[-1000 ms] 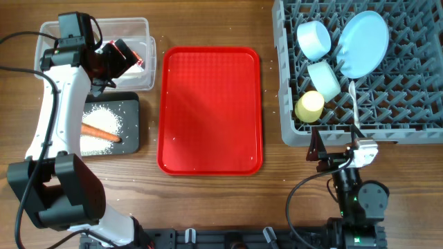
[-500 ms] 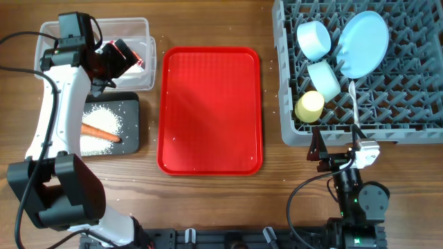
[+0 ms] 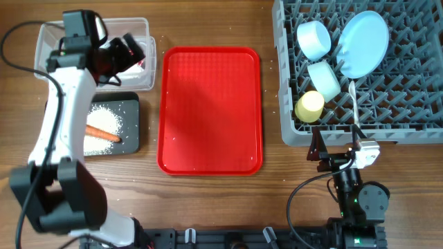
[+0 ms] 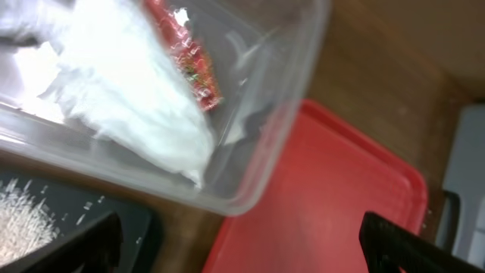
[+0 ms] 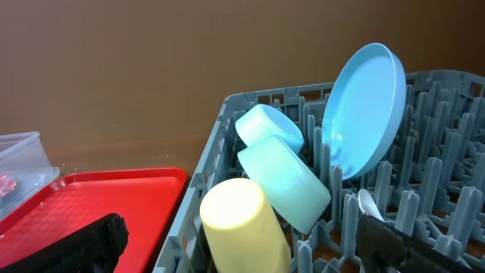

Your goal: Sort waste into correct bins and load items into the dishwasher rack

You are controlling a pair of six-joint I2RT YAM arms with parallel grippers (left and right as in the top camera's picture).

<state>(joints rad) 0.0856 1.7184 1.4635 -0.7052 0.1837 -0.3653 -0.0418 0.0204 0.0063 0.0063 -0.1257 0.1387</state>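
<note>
The grey dishwasher rack [image 3: 346, 135] stands partly loaded at the right of the table [image 3: 208, 204]: pale blue plate [image 3: 363, 43] on edge between the pegs, light blue bowl [image 3: 313, 38] and pale green bowl [image 3: 324, 79] tipped on their sides, yellow cup [image 3: 309, 106] lying at the front, white spoon [image 3: 353, 100] among the pegs. The red tray [image 3: 210, 111] lies bare in the middle. At left, the clear plastic tub [image 3: 151, 77] holds the crumpled napkin [image 4: 129, 98] and red snack wrapper [image 4: 186, 57], while the black tray [image 3: 133, 142] just in front carries the carrot [image 3: 102, 133] and rice grains [image 3: 104, 116]; the brown scrap may sit at the carrot's tip, though the view is too coarse to say. The left gripper [image 4: 239, 231] hovers over the tub, fingers spread and empty; the right gripper [image 3: 339, 155], likewise released, rests before the rack. The risk now appears to be a low pull-away catching the light tub's wall and spilling its contents.
</note>
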